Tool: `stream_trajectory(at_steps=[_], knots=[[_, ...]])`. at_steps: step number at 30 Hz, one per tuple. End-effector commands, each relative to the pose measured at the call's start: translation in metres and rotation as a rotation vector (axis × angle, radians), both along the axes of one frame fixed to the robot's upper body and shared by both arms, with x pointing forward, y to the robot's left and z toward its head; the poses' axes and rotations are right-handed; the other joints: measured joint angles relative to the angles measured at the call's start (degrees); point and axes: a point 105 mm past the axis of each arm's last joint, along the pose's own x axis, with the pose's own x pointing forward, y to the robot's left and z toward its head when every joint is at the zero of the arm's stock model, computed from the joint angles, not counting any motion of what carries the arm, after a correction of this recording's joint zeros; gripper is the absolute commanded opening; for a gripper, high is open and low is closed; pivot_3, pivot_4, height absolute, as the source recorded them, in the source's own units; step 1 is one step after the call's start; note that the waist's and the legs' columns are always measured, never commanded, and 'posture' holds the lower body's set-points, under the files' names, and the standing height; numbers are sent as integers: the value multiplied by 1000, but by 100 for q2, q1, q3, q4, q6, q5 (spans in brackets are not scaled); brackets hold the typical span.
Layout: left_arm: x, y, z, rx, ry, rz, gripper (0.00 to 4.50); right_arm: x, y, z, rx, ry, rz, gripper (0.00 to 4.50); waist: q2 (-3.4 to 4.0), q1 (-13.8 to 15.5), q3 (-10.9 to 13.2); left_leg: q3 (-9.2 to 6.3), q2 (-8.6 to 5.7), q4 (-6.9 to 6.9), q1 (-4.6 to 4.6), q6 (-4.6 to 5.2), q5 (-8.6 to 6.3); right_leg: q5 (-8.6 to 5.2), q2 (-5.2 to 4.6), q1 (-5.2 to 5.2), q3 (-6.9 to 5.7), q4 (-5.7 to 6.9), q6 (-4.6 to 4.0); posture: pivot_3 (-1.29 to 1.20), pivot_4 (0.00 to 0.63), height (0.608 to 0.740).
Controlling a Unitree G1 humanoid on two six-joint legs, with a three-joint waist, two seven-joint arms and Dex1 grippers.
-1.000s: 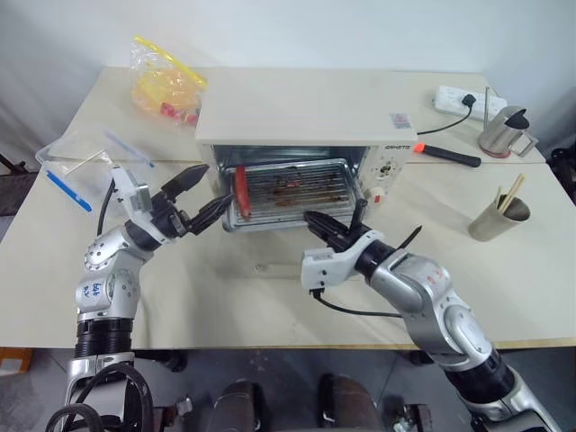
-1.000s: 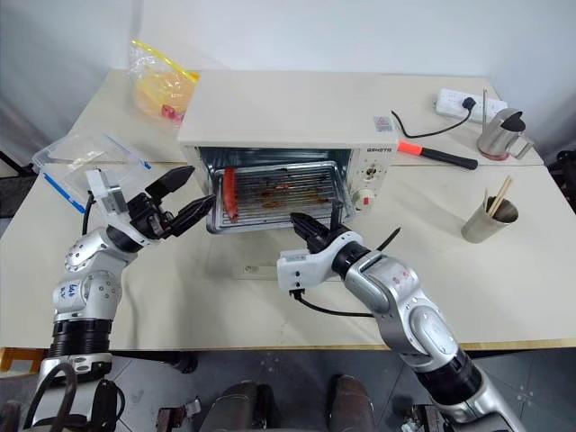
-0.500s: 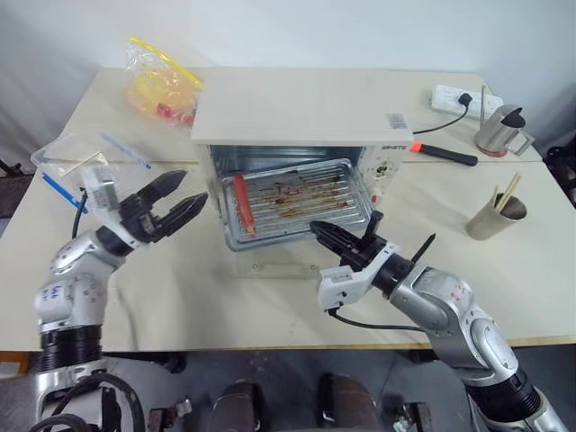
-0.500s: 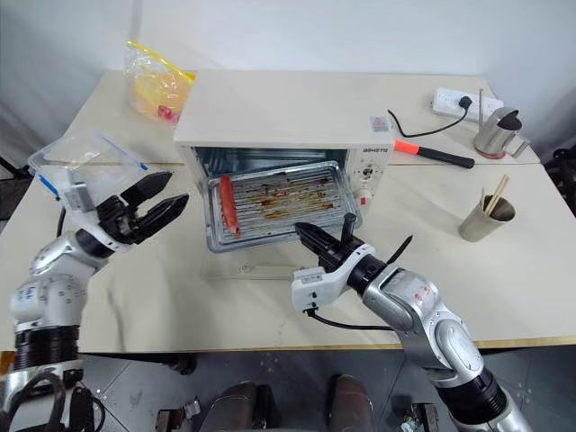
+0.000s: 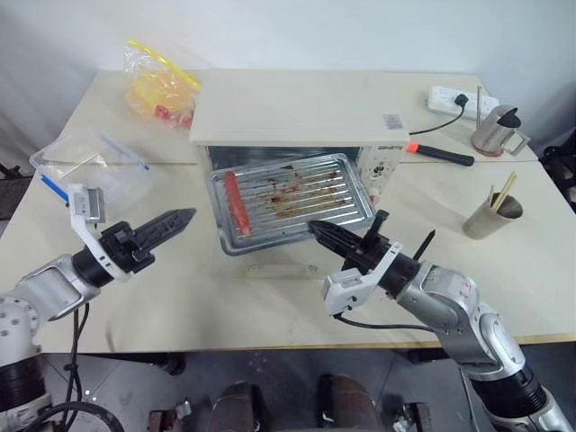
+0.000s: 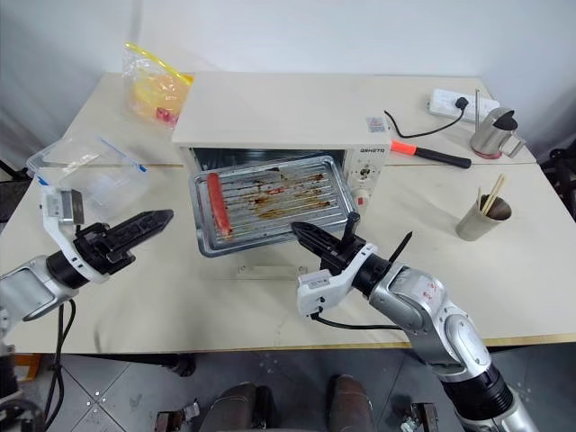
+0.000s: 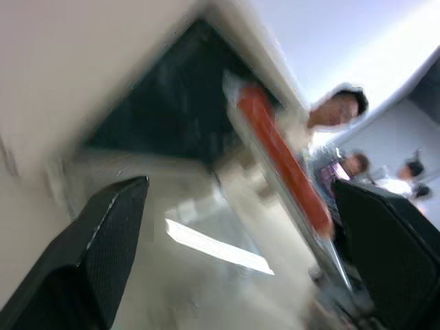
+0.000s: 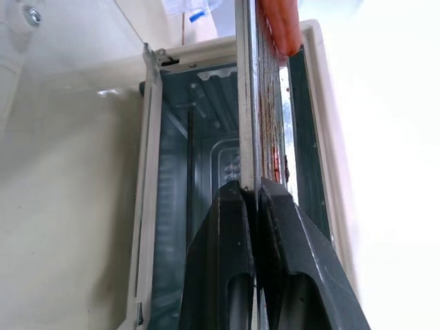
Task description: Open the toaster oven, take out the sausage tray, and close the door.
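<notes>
The cream-white boxy toaster oven (image 5: 297, 112) sits at the upper middle of the frame on the pale tabletop (image 5: 504, 261), its cavity facing the camera. Its clear glass door (image 5: 288, 267) lies folded down flat in front of the oven, just below the tray at the middle of the frame.

The shallow rectangular silver metal sausage tray (image 5: 292, 198), with its wire rack and brown grease stains, is drawn most of the way out of the opening at the centre of the frame, tilted so its left end hangs lower. One thin red sausage (image 5: 233, 197) lies along the tray's left end.

The right tool (image 5: 317, 231), just below and right of centre, is clamped on the tray's front rim; the right wrist view shows its two black fingers (image 8: 227, 234) pressed together on the thin metal edge.

The left tool (image 5: 171, 221) is at the middle left of the frame, level and aimed towards the tray, well apart from it and touching nothing. In the left wrist view its fingers (image 7: 113, 227) stand wide apart, with the sausage and oven opening between them in the distance.

A clear plastic container with blue clips (image 5: 90, 166) sits at the left, and a yellow plastic bag (image 5: 162, 81) at the upper left. At the right are a red-and-black-handled tool (image 5: 441, 153), a metal cup with chopsticks (image 5: 490, 216), a white power strip (image 5: 454, 97) and a small metal kettle (image 5: 499, 130).
</notes>
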Motion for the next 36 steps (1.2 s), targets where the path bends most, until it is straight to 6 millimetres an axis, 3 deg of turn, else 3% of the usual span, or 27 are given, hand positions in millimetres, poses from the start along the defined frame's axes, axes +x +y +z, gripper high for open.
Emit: stream_trajectory(at_steps=[1,13,29,32,36], knots=[[-11,-8,11,-122,12,-36,4500,-7,-2,13,27,-50,33,17,0,0,0,0,6,-4,12,-1,-1,0,3,11,10,-1,0,0,150,740],[-4,-29,-10,-226,147,-86,4500,-13,3,16,27,-37,82,17,0,6,0,10,-15,-5,41,-5,-3,-4,29,40,64,-16,-5,0,150,740],[7,-42,-24,-184,237,-158,4500,-19,7,20,37,-31,124,17,0,7,0,12,-15,-7,41,-6,-3,-4,31,40,65,-19,-4,0,150,740],[6,-43,-26,-179,241,-168,3882,-18,7,22,38,-36,122,0,0,7,0,12,-15,-7,41,-6,-3,-4,31,40,66,-20,-4,0,150,740],[7,-45,-29,-178,250,-168,2715,-18,8,22,40,-35,128,0,0,7,0,12,-14,-7,41,-6,-3,-4,31,40,66,-20,-4,0,150,740]])
